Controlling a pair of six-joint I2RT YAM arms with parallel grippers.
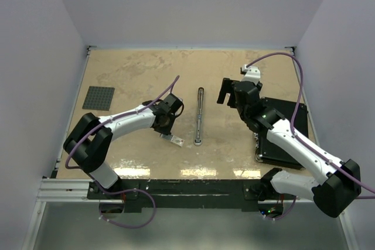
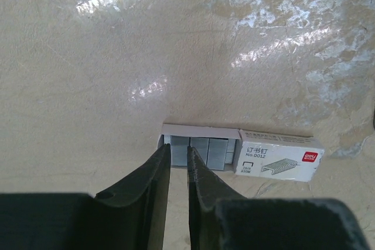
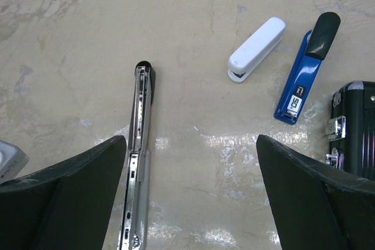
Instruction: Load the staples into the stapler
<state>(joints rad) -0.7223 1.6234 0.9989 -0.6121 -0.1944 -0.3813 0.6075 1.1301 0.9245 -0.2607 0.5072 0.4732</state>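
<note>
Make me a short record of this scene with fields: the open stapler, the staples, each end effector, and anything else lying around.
open stapler: lies flat, folded fully open, rail exposed
staples: grey strips in a tray slid out of the white box
left end effector: fingers nearly together at the tray's edge; grip unclear
right end effector: wide open, holding nothing, beside the open stapler
other: white stapler, blue stapler, black case
</note>
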